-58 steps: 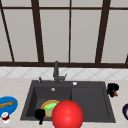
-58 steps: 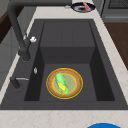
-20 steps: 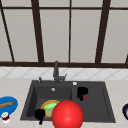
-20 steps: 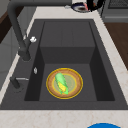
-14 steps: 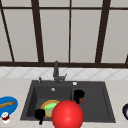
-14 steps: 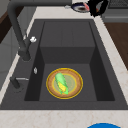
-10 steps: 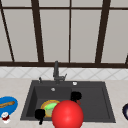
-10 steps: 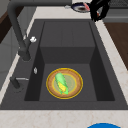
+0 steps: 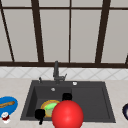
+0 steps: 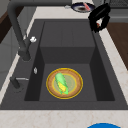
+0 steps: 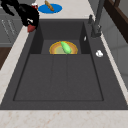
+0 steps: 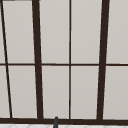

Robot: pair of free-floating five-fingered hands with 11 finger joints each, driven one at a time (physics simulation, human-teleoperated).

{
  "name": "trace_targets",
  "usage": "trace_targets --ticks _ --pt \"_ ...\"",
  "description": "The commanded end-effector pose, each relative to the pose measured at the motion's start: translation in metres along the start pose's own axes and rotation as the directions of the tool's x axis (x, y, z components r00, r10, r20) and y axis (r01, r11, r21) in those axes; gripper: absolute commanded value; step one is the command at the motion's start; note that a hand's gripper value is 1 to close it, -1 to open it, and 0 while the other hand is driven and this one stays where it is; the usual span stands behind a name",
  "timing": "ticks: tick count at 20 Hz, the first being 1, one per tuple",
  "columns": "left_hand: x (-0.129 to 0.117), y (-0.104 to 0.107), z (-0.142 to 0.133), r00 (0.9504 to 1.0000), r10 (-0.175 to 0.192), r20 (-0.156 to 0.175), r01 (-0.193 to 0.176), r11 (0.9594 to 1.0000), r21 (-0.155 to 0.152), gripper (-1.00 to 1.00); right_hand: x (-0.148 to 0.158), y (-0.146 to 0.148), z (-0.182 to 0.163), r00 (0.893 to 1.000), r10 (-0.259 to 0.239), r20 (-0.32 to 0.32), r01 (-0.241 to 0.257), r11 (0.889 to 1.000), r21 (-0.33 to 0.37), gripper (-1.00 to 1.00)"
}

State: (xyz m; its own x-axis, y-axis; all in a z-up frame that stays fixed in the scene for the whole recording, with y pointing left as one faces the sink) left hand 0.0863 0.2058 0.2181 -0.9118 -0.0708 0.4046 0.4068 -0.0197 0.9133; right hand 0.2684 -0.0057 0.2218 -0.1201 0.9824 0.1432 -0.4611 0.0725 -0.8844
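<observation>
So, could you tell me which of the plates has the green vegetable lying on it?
The yellow-rimmed plate down in the sink basin; a corn cob lies on it. The blue plate and the dark plate sit on the counter.

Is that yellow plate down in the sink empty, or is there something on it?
Not empty: the plate lies flat on the basin floor with a corn cob lying on it.

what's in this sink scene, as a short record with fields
left robot hand: low, at the sink's front left edge
right robot hand: shows just above the red ball in the front view
sink: dark, holds a plate with a corn cob
faucet: behind the basin
left counter: blue plate
right counter: dark plate
</observation>
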Motion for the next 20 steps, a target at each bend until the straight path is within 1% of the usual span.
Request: trace_targets --ticks 1,5,7,9,10,15,18,20 --pt "0.000 0.000 0.000 1.0000 0.000 0.000 0.000 1.0000 0.000 0.00 0.029 0.002 -0.015 1.000 -0.005 -0.002 0.005 1.000 0.029 1.00" --pt "0.000 0.000 0.000 1.0000 0.000 0.000 0.000 1.0000 0.000 0.00 0.059 0.006 -0.031 1.000 -0.004 -0.003 0.005 0.999 0.031 1.00" --pt "0.000 0.000 0.000 1.0000 0.000 0.000 0.000 1.0000 0.000 0.00 0.073 0.011 -0.041 1.000 -0.003 -0.002 0.003 1.000 0.021 1.00" --pt "0.000 0.000 0.000 1.0000 0.000 0.000 0.000 1.0000 0.000 0.00 0.087 0.023 -0.054 1.000 0.001 0.001 -0.001 1.000 -0.003 1.00" --pt "0.000 0.000 0.000 1.0000 0.000 0.000 0.000 1.0000 0.000 0.00 0.090 0.035 -0.055 1.000 0.009 0.004 -0.009 0.999 -0.049 1.00" --pt "0.000 0.000 0.000 1.0000 0.000 0.000 0.000 1.0000 0.000 0.00 0.115 0.063 -0.078 1.000 0.015 0.003 -0.014 0.992 -0.122 1.00" --pt "0.000 0.000 0.000 1.0000 0.000 0.000 0.000 1.0000 0.000 0.00 0.119 0.073 -0.102 1.000 0.014 0.010 -0.013 0.989 -0.146 1.00" --pt "0.000 0.000 0.000 1.0000 0.000 0.000 0.000 1.0000 0.000 0.00 0.118 0.085 -0.112 0.999 0.026 0.032 -0.021 0.989 -0.146 1.00"
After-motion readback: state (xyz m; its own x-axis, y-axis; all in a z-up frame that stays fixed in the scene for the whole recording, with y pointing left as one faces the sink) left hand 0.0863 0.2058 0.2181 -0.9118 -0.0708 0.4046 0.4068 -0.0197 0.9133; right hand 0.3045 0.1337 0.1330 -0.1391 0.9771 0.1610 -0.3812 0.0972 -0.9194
